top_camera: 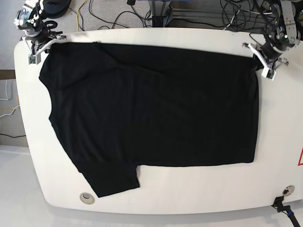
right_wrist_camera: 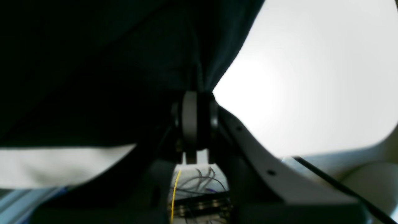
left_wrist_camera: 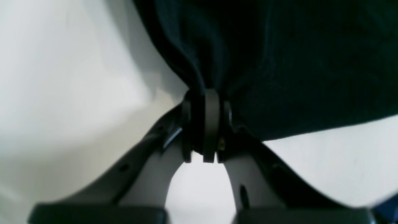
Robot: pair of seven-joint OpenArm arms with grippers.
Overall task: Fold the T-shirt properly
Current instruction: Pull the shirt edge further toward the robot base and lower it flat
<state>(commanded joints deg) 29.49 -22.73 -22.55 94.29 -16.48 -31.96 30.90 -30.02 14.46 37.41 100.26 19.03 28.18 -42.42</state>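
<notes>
The black T-shirt lies spread across the white table, one sleeve sticking out at the front left. My left gripper is at the shirt's far right corner; in the left wrist view the left gripper is shut on a bunched fold of the T-shirt. My right gripper is at the far left corner; in the right wrist view the right gripper is shut on the T-shirt edge.
Cables and a metal frame lie on the floor behind the table. A round hole is near the table's front left edge, another at the front right. Bare table runs along the front edge and right side.
</notes>
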